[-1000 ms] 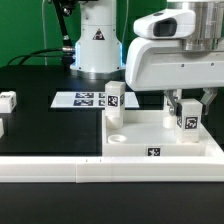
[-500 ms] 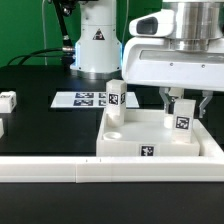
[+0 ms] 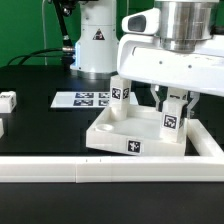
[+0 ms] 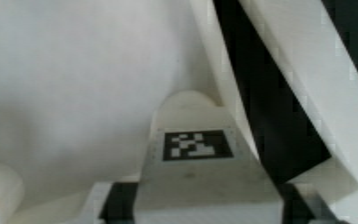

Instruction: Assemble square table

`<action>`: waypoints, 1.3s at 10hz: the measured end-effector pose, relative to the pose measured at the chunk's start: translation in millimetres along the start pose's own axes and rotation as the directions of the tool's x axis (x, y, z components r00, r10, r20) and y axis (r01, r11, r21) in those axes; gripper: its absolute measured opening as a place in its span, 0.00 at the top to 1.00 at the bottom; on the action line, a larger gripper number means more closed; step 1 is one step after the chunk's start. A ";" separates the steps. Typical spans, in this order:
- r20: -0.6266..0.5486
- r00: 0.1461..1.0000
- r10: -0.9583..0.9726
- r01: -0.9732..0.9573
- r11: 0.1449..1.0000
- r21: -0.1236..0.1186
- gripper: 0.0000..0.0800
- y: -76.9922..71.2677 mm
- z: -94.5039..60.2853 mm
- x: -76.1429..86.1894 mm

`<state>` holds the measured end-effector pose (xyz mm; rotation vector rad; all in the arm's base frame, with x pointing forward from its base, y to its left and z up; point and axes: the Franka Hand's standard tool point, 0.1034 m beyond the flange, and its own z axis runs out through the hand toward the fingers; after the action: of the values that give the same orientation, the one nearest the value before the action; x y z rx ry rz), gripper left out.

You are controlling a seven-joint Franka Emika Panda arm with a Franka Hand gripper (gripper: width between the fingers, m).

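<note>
The white square table top (image 3: pixel 108 134) lies on the black table, skewed, with a raised rim and a tag on its near wall. One short white tagged leg (image 3: pixel 121 93) stands upright at its far corner on the exterior view's left. My gripper (image 3: pixel 172 113) hangs over the corner on the exterior view's right, shut on a second tagged leg (image 3: pixel 172 121) that stands upright in the top. In the wrist view this leg (image 4: pixel 197 145) fills the space between my dark fingers (image 4: pixel 126 200), with the top's white floor (image 4: pixel 69 80) beyond it.
A long white rail (image 3: pixel 90 172) runs along the table's near edge, just in front of the top. The marker board (image 3: pixel 84 99) lies behind it. Two loose legs (image 3: pixel 7 100) (image 3: pixel 1 128) rest at the exterior view's left. The arm's base (image 3: pixel 95 45) stands at the back.
My wrist has turned and shifted toward the exterior view's left with the leg in it. The table top has swung round with it and now sits askew to the rail.
</note>
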<state>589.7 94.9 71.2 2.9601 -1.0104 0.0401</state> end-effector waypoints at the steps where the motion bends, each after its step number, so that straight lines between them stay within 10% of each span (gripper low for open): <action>1: 0.000 1.000 0.001 -0.001 1.000 0.001 0.63 0.0 0.6 0.0; 3: 0.002 0.999 -0.052 0.052 0.999 0.003 0.27 -5.9 -3.9 -4.6; 9: -0.019 0.940 -0.341 0.342 0.939 0.037 0.19 21.3 -53.0 5.7; 13: -0.013 0.918 -0.396 0.396 0.918 0.031 0.19 31.0 -48.0 8.3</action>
<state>576.4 66.3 119.6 3.1267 -0.3934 0.0611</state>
